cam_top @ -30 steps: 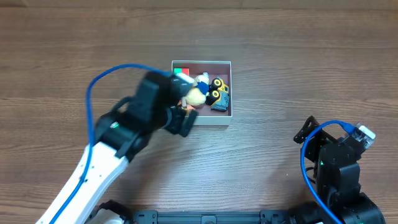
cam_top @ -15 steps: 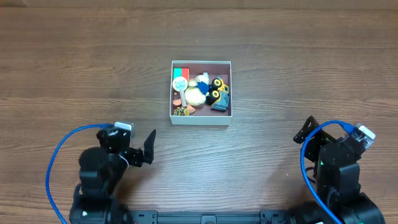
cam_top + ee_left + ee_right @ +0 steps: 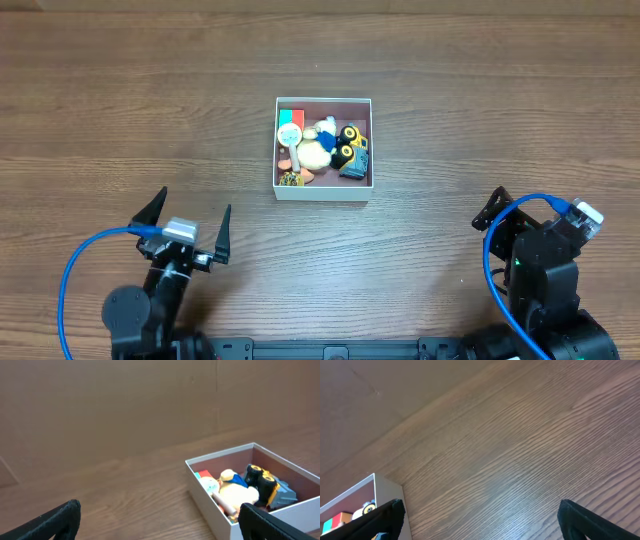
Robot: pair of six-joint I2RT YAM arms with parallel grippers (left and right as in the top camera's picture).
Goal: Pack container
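Observation:
The container (image 3: 323, 197), a square white-walled box with a pinkish inside, sits at the table's middle and holds several small toys: a red and green block, a cream lump, a black and yellow toy car. It shows in the left wrist view (image 3: 202, 491) at right and its corner in the right wrist view (image 3: 379, 491). My left gripper (image 3: 188, 222) is open and empty near the front left edge, well short of the box. My right gripper (image 3: 497, 212) is open and empty at the front right.
Bare wooden tabletop (image 3: 480, 110) lies all round the box. Blue cables loop from both arms near the front edge.
My left arm has pulled back from the box's front left corner to the front left edge, and its gripper now stands wide open. The right arm has not moved.

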